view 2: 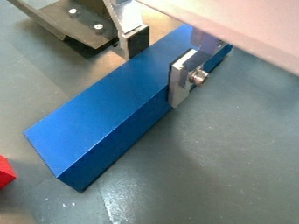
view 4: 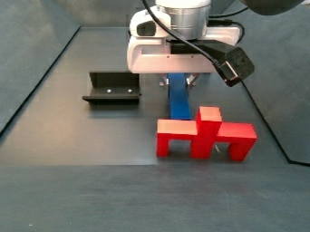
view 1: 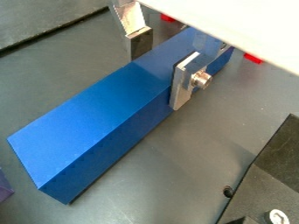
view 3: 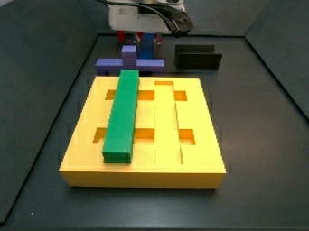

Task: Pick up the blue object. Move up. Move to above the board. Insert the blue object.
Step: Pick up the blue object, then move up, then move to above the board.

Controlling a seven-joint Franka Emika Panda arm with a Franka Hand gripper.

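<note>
The blue object (view 1: 111, 122) is a long dark-blue bar lying flat on the dark floor; it shows in both wrist views (view 2: 117, 122) and, partly hidden by the hand, in a side view (view 4: 179, 98). My gripper (view 1: 160, 72) straddles the middle of it, also seen in the wrist view (view 2: 158, 70) and from the side (view 4: 179, 80). One silver finger (view 1: 184, 83) lies flat against the bar's side, and the dark pad of the other finger (view 1: 138, 41) meets the opposite edge. The yellow board (view 3: 193, 135) lies nearer the camera with a green bar (view 3: 123, 117) in one groove.
A purple-blue cross-shaped piece (view 3: 111, 66) lies just behind the board. The dark fixture (view 4: 111, 88) stands beside the gripper, also in a wrist view (view 2: 82, 22). A red piece (view 4: 206, 136) sits on the floor at one end of the bar.
</note>
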